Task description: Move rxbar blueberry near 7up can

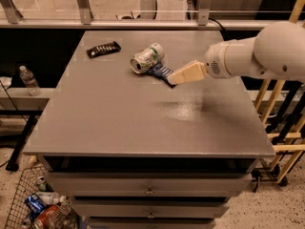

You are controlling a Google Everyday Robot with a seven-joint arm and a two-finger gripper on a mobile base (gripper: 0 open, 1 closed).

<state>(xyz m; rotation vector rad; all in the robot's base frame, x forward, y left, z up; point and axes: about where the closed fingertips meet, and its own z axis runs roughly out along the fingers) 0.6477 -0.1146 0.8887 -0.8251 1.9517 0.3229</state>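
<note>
The 7up can (147, 57), green and white with silver ends, lies on its side on the grey table (143, 123), toward the back. The rxbar blueberry (160, 71), a flat dark blue wrapper with pale lettering, lies on the table right beside the can, touching or nearly touching its right side. My gripper (177, 78), with tan fingers, hangs above the table just right of the bar's far end. It holds nothing. The white arm reaches in from the right.
A slim black bar with white marks (103, 48) lies at the back left of the table. A wire basket with bottles (35, 209) sits on the floor at lower left. A water bottle (28, 80) stands on a left shelf. Wooden rails (281, 118) stand to the right.
</note>
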